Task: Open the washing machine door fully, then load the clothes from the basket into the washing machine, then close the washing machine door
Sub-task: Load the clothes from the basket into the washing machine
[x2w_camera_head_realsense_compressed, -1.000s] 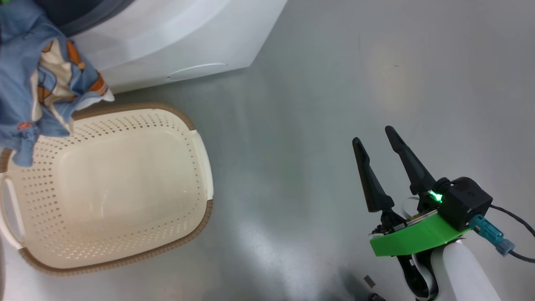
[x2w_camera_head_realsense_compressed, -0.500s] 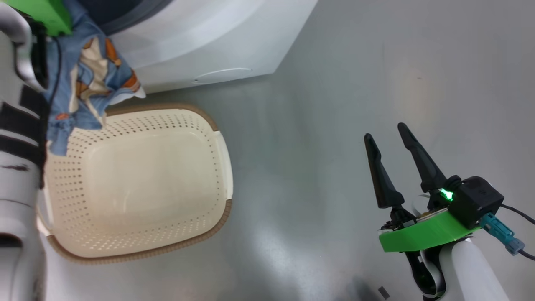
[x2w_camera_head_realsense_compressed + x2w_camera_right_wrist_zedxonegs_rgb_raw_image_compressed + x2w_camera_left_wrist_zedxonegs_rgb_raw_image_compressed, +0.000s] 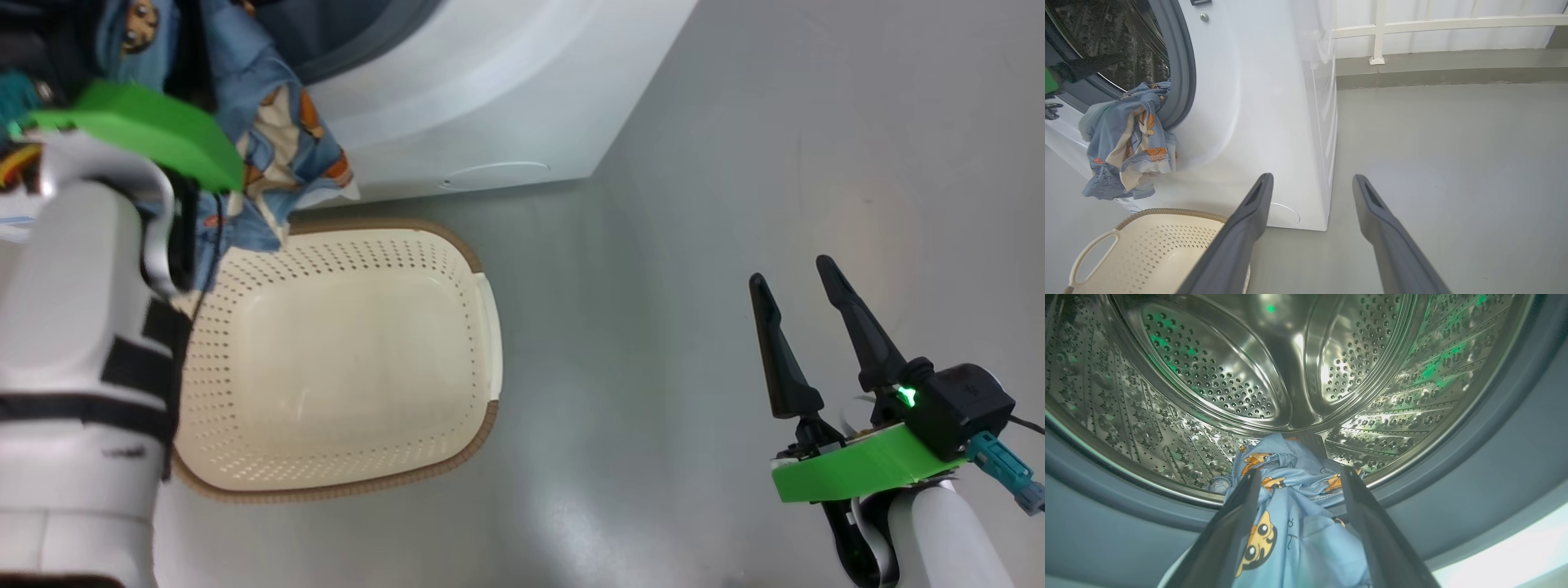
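Two grippers are mine to steer, and both have their fingers spread wide. My right gripper hangs over the grey floor, well apart from the other things, with nothing between its fingers. My left gripper points into the mouth of the washing machine. The clothes sit bunched between its two fingers and touch both, but I cannot tell if they are pinched or just lying there. One basket stands on the floor just in front of the machine, cream with a brown rim. One bundle of clothes is all I count: blue cloth with little orange cartoon faces. Its top end lies over the grey rubber ring at the mouth, and the rest hangs down the white front, above the basket's far edge. One washing machine is here, and past the cloth I see its shiny steel drum, full of small holes. Farthest off, one white railing runs along the wall.
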